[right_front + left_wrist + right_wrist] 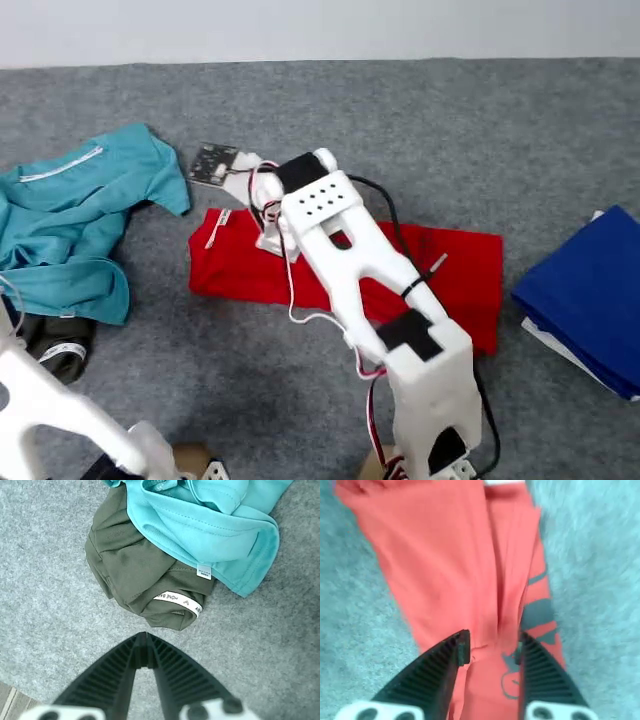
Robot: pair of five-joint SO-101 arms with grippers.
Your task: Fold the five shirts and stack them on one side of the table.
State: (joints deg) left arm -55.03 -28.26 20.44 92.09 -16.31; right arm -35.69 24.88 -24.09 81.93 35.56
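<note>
A red shirt (455, 270) lies as a long folded strip across the middle of the grey table. My right gripper (492, 647) hangs open low over its left part, a ridge of red shirt (445, 570) between the fingers; in the high view the right gripper (268, 225) is at the strip's left end. A teal shirt (60, 225) lies crumpled at the left, partly covering a bunched dark olive shirt (135, 570). My left gripper (143, 639) is shut and holds nothing, just short of the olive shirt. A folded blue shirt (590, 290) lies at the right edge.
The blue shirt rests on a white garment (565, 350) that peeks out beneath it. The left arm (50, 410) stands at the front left corner. Open grey table surface (420, 130) stretches along the back and in front of the red shirt.
</note>
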